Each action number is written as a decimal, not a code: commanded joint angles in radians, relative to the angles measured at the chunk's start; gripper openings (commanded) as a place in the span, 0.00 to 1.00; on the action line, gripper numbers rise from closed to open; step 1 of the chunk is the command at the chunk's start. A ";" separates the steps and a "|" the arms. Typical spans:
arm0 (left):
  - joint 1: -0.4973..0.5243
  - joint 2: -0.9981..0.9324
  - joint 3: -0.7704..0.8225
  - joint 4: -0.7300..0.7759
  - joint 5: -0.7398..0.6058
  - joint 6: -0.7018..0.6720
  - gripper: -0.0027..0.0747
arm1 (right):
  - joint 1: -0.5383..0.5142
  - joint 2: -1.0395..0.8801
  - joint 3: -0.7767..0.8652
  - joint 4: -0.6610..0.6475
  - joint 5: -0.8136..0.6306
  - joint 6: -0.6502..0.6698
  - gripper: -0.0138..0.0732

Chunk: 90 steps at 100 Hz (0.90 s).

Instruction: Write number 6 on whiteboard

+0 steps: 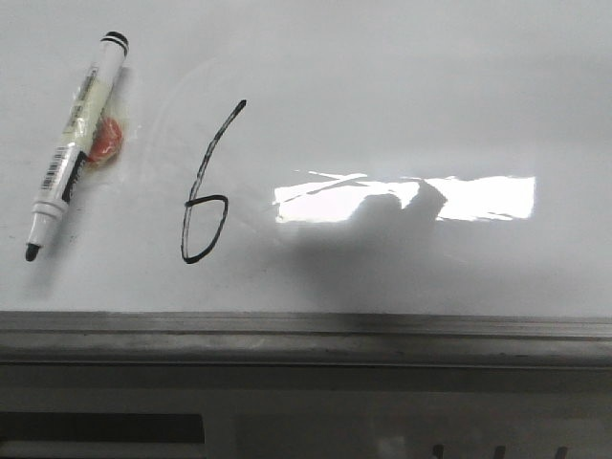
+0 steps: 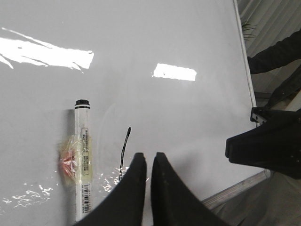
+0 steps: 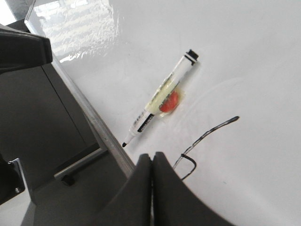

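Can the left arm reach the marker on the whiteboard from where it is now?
Probably yes. The marker lies flat and uncapped on the whiteboard, beside the left gripper, with nothing between them. The fingers are shut, so they would need to open first.

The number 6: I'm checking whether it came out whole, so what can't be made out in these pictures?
- Left wrist view: the number 6 shows only its stem; the left claw hides the loop.
- Right wrist view: the right claw covers part of the loop.
- Marker: label print is too small to read in every view.
- Front view: neither claw is in frame.
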 commanded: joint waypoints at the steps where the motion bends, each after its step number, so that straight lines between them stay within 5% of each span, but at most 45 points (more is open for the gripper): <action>1: 0.002 -0.052 0.006 0.023 -0.057 0.017 0.01 | -0.008 -0.074 0.013 -0.042 -0.091 -0.003 0.09; 53: 0.002 -0.333 0.161 0.189 -0.003 0.017 0.01 | -0.008 -0.567 0.377 -0.115 -0.155 -0.006 0.09; 90: 0.002 -0.333 0.161 0.175 0.022 0.017 0.01 | -0.008 -0.709 0.416 -0.115 -0.124 -0.006 0.09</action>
